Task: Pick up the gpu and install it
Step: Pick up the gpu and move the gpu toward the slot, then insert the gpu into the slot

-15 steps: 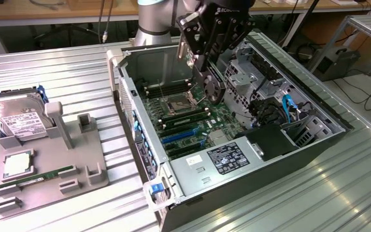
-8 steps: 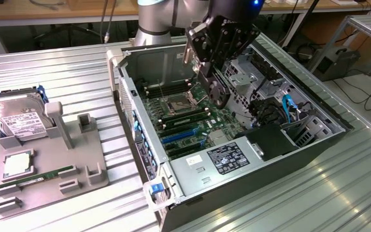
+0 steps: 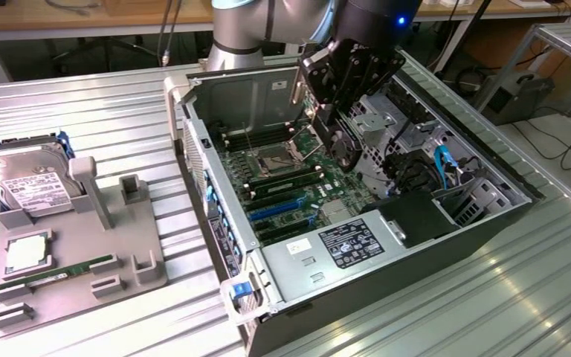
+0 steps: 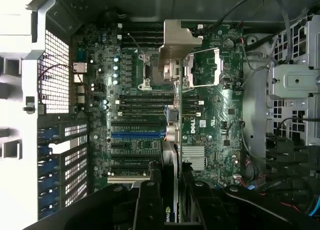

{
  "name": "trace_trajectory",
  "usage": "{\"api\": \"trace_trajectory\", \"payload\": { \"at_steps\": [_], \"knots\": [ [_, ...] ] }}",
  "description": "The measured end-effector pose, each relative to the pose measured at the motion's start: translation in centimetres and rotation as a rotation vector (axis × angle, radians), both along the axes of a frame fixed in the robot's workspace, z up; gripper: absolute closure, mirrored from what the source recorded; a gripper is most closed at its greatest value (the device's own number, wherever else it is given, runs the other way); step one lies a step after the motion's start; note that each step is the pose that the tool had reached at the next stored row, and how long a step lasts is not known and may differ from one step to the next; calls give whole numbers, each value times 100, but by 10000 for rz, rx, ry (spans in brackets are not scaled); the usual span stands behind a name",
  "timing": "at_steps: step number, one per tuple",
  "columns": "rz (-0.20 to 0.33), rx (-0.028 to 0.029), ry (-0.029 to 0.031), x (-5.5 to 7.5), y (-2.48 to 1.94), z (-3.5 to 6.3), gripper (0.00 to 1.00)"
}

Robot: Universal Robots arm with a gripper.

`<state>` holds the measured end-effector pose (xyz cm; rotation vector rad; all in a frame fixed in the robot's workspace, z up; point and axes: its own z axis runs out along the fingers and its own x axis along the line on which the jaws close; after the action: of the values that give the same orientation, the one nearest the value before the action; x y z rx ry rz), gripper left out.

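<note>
My gripper (image 3: 335,111) hangs over the open computer case (image 3: 484,160), shut on the gpu (image 3: 343,141). The gpu is a thin dark card held on edge, pointing down toward the motherboard (image 3: 296,186). In the wrist view the gpu (image 4: 172,150) runs edge-on between my two black fingers (image 4: 147,200), with its silver end bracket (image 4: 176,44) at the far end. It hovers above the board near the processor socket (image 3: 271,160). The expansion slots (image 4: 136,135), one of them blue, lie beside the card's line and apart from it.
A grey fixture tray (image 3: 137,253) at the exterior view's left carries a silver hard drive (image 3: 30,186), a processor (image 3: 27,251) and a green RAM stick (image 3: 57,274). Drive cages and blue and black cables (image 3: 444,167) crowd the case's right side. The slotted rear panel (image 4: 55,155) borders the slots.
</note>
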<state>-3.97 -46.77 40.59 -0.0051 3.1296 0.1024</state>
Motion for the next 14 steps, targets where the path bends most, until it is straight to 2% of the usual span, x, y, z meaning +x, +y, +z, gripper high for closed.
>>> {"api": "trace_trajectory", "payload": {
  "at_steps": [14],
  "knots": [
    [1,2,-1,1,0,-1,74]
  ]
}}
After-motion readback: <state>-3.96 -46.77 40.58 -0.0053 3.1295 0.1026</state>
